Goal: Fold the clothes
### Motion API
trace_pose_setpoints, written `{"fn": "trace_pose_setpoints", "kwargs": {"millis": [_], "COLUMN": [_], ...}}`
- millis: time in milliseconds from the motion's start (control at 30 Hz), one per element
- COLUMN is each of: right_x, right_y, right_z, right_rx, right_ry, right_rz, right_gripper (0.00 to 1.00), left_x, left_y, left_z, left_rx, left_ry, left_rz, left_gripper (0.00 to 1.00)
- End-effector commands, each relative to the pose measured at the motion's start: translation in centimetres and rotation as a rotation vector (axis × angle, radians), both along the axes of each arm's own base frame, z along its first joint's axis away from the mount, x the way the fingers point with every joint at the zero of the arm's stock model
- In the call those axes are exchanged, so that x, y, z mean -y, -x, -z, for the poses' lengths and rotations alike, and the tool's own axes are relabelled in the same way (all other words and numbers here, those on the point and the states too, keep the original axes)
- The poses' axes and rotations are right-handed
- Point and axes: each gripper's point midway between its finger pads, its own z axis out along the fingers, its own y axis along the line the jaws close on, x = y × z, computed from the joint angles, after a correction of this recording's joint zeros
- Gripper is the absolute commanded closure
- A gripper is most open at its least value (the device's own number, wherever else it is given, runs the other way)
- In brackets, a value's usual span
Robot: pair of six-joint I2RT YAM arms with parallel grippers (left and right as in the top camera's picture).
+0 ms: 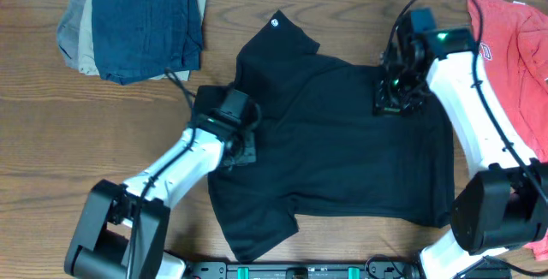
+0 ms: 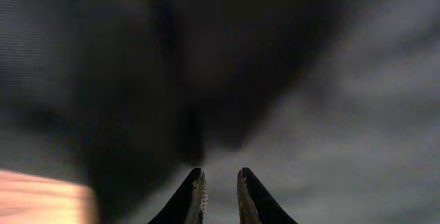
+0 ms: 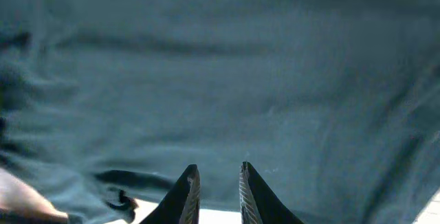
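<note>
Black T-shirt [image 1: 342, 142] lies spread flat on the counter [image 1: 51, 142], centre of the overhead view. One sleeve points to the far edge and carries a small white round mark [image 1: 276, 20]. The other sleeve points to the near edge.

Left gripper [image 1: 242, 146]: sits at the shirt's left margin, down on the fabric. In the left wrist view its fingertips [image 2: 197, 183] stand close together, with only a thin slit between them. Dark cloth fills nearly the whole view past the tips, blurred. A strip of wood shows at lower left. Cannot tell whether a fold is caught between the tips.

Right gripper [image 1: 396, 101]: over the shirt's far right part, near its edge. In the right wrist view the fingertips [image 3: 189, 183] are likewise drawn in narrow, nearly parallel, with the tips raised above the cloth. The fabric's lower edge runs just below them. Cannot tell whether cloth is pinched.

Off the shirt: a stack of folded garments [image 1: 137, 22], dark blue on top, at the far left corner. A red T-shirt [image 1: 514, 48] lies at the right edge, partly under the right arm.
</note>
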Motion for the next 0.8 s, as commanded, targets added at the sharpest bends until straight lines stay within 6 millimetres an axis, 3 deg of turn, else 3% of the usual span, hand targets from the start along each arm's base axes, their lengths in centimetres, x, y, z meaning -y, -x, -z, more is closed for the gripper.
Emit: {"fn": "trace_pose_setpoints", "kwargs": {"millis": [0,300,400,500,633,767], "right_x": [0.4,0.9,1.1,1.3,1.3,1.3], "right_y": [1.2,4.6,5.8,6.6,7.1,7.1], "right_z": [1.8,6.8,8.0,8.8,9.1,9.1], "right_rx": [-0.044,-0.141,-0.172,-0.193,-0.206,-0.206], "right_ry": [0.033,0.05,0.056,0.06,0.062,0.062], "right_rz": [0.024,0.045,0.048,0.049,0.049,0.049], "right_gripper": [0.81,0.81,0.8,0.81,0.82,0.83], "left_x": [-2.8,-5.4,-8.2,-11.1,-13.4,-14.1], "left_y": [-1.1,-1.4,-1.6,-1.8,-1.6,-1.1], "left_z": [-0.2,-0.1,-0.2,-0.4,-0.6,-2.3], "left_rx": [0.012,0.0,0.015,0.028,0.016,0.029], "left_ry": [-0.043,-0.067,-0.171,-0.253,-0.256,-0.253], "left_rz": [-0.078,-0.114,-0.198,-0.272,-0.352,-0.376], "left_gripper": [0.81,0.81,0.8,0.8,0.8,0.8]}}
